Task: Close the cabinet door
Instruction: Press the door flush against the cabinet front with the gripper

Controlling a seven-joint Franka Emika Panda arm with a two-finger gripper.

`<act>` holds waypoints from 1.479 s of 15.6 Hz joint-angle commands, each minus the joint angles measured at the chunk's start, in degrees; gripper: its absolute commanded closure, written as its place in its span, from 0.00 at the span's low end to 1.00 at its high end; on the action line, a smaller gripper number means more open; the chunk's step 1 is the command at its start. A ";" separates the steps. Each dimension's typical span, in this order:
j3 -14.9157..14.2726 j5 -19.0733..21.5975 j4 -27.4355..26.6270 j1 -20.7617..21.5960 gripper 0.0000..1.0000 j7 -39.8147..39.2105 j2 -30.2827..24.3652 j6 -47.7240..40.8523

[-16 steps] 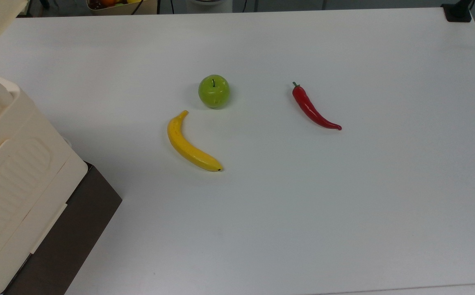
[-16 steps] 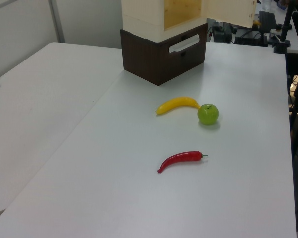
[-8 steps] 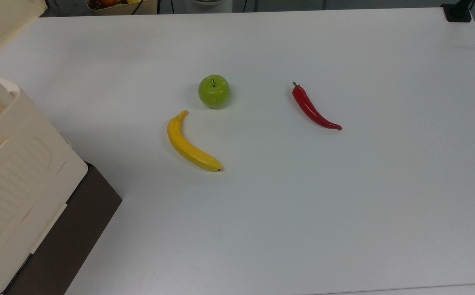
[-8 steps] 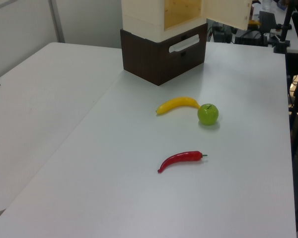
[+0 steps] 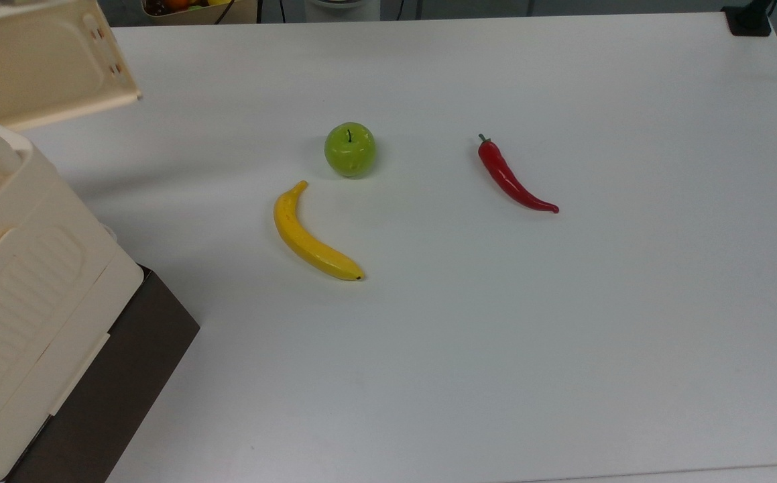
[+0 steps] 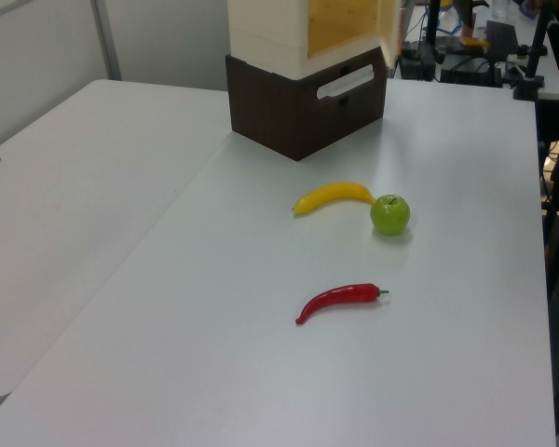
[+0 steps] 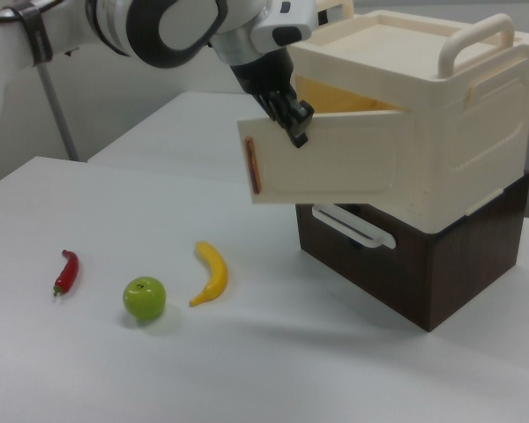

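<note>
Cabinet (image 7: 432, 150): at desk (image 5: 562, 335) edge. Cabinet door (image 7: 331, 167): partly open. Gripper (image 7: 293, 122): touching door's top rim; fingers shut. Banana (image 5: 311, 235), apple (image 5: 350, 149), chilli (image 5: 512, 178): mid-desk.

A lab: white worktables (image 5: 562, 376), camera stands and cables (image 6: 531, 56) behind, robot arm (image 7: 159, 26) alongside.

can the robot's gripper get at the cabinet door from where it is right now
Probably yes. In the right view the gripper is already against the top edge of the half-open cabinet door, with nothing between them; the banana and apple lie low on the table.
</note>
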 commanded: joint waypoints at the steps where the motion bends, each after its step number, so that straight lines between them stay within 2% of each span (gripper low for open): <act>1: 0.06 0.99 -1.49 2.02 1.00 3.26 1.82 8.23; 4: 1.29 0.90 -1.49 2.29 1.00 3.35 4.11 16.40; 10: 1.38 0.99 -1.49 2.11 1.00 3.35 7.45 29.60; 18: 1.29 0.03 -2.45 2.37 1.00 2.82 6.84 28.29; 20: 1.38 -0.68 -4.99 3.33 0.99 2.38 5.01 25.41; 23: 1.47 -4.88 -6.41 6.67 0.99 2.03 2.27 15.41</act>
